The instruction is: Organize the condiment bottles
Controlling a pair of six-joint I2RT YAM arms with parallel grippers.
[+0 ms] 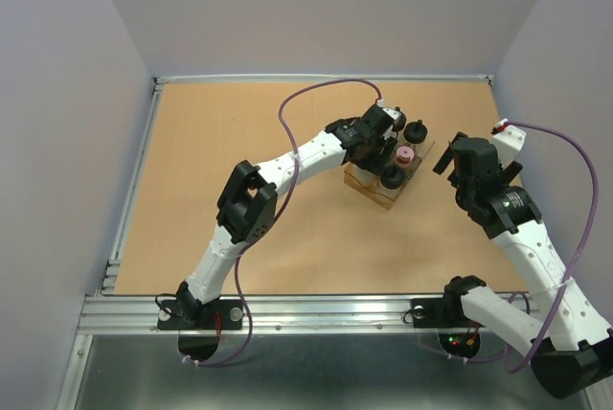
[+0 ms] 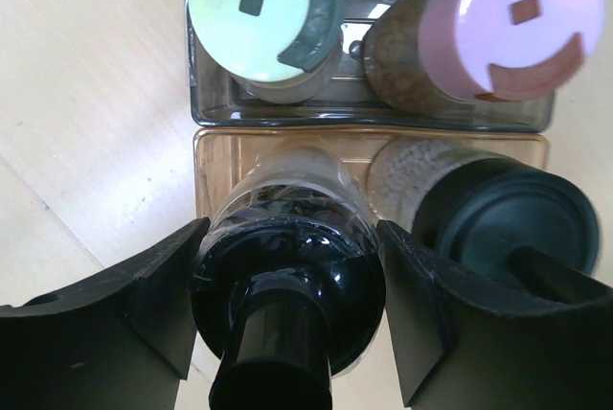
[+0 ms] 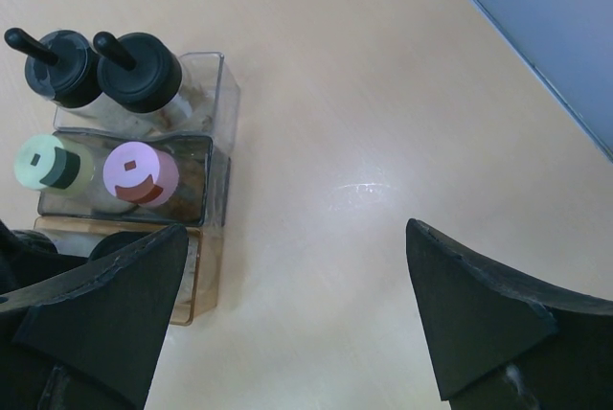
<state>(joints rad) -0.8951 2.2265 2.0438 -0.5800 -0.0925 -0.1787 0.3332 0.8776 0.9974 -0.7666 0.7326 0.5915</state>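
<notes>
Three small clear boxes stand in a row at mid-table, two condiment bottles in each. My left gripper [image 2: 292,266] is shut on a black-capped bottle [image 2: 287,276] standing in the amber box [image 2: 206,156], one finger on each side of the cap. A second black-capped bottle [image 2: 508,228] stands beside it. The smoky box [image 2: 383,118] holds the yellow-green-capped bottle [image 2: 259,12] and the pink-capped bottle [image 2: 512,22]. In the right wrist view, the far clear box [image 3: 215,84] holds two black-capped bottles [image 3: 142,73]. My right gripper [image 3: 297,238] is open and empty over bare table, right of the boxes.
The boxes [image 1: 388,180] sit right of the table's centre, between the two grippers. My left gripper [image 1: 376,145] reaches in from the left and my right gripper [image 1: 450,163] hovers just to the right. Grey walls enclose the wooden table [image 1: 239,161].
</notes>
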